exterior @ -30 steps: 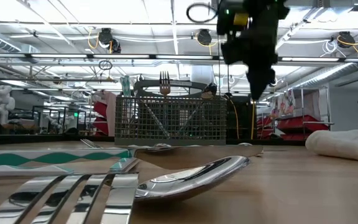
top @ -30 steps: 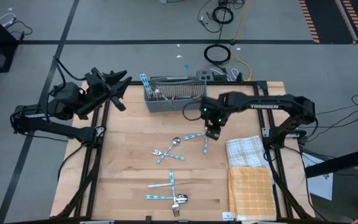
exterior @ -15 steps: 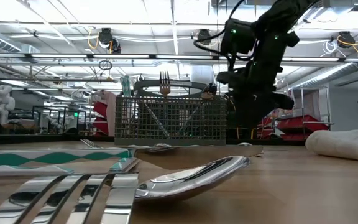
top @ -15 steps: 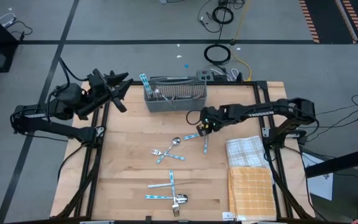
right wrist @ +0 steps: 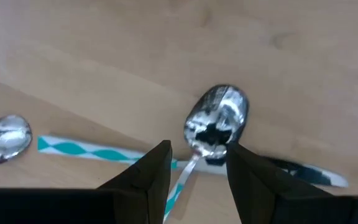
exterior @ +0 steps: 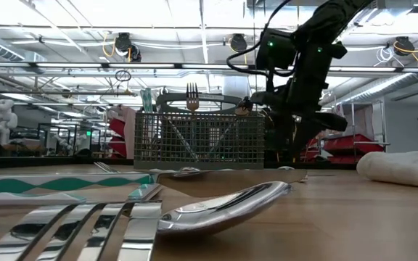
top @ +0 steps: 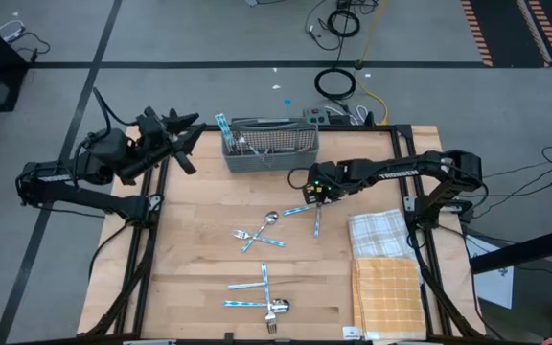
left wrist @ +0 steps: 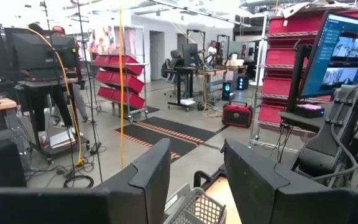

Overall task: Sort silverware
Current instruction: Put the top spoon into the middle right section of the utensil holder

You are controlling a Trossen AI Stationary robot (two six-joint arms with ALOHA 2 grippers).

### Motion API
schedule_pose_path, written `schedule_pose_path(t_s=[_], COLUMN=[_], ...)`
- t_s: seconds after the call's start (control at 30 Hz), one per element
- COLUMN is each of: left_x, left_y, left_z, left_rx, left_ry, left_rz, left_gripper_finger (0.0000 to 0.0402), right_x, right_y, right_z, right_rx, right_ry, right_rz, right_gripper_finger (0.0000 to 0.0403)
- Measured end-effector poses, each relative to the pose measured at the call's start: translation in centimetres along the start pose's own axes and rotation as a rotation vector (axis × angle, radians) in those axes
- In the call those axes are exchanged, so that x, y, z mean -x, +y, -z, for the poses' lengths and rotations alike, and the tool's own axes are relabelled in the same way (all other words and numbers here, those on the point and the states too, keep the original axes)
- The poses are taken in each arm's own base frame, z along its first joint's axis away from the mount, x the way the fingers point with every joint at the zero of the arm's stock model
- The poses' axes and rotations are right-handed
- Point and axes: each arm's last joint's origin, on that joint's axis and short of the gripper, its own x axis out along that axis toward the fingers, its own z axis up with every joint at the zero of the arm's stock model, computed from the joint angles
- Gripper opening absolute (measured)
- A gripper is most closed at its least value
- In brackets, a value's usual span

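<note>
Spoon (right wrist: 216,127) between right end effector (right wrist: 196,167) fingers.

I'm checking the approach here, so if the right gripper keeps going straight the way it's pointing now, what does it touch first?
Most likely the spoon: the right gripper is open, with the spoon's neck lying between its fingers and the bowl just ahead. It points down at the table, so bare wood lies beyond. How far above the spoon it is cannot be judged.

Bare table (top: 199,278) is lying open along the left side. The basket (top: 268,147) is blocking the far edge, and folded towels (top: 383,268) are filling the right front corner. Scattered silverware (top: 262,228) is cluttering the middle, with the right tool (top: 311,192) sitting low over it.
</note>
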Motion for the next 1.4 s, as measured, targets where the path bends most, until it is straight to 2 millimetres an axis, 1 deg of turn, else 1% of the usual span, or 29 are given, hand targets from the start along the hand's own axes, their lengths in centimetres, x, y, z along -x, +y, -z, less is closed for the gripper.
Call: schedule_pose_path(t_s=[0.17, 0.53, 0.73, 1.0, 1.13, 1.2, 1.27, 1.4], left_x=[0.1, 0.4, 0.5, 0.5, 0.5, 0.5, 0.5, 0.5], left_y=[0.1, 0.3, 0.3, 0.4, 0.4, 0.4, 0.4, 0.4], left_z=[-0.1, -0.3, -0.3, -0.3, -0.3, -0.3, -0.3, -0.3], left_rx=[0.003, 0.010, 0.011, -0.002, -0.042, -0.044, -0.044, -0.044], left_ry=[-0.004, -0.014, -0.017, -0.013, -0.013, -0.014, -0.014, -0.014], left_rz=[0.002, 0.003, 0.004, 0.004, 0.004, 0.003, 0.003, 0.003], left_gripper_finger=[0.0154, 0.0154, 0.0154, 0.0154, 0.0154, 0.0154, 0.0154, 0.0154], right_x=[0.0, -1.7, -2.2, -3.8, -4.3, -4.5, -4.5, -4.6], right_y=[0.2, 0.6, 1.0, 1.4, 1.3, 1.2, 1.0, 0.9], right_z=[0.5, 1.5, 2.2, 2.1, 2.0, 1.9, 1.7, 1.5], right_rx=[-0.016, -0.026, -0.026, -0.026, -0.031, -0.036, -0.042, -0.039], right_ry=[-0.026, 0.005, -0.009, -0.030, -0.026, -0.020, -0.014, -0.015], right_rz=[0.012, 0.057, 0.064, 0.057, 0.066, 0.072, 0.077, 0.081], right_gripper_finger=[0.0141, 0.0142, 0.0142, 0.0142, 0.0140, 0.0128, 0.0103, 0.0027])
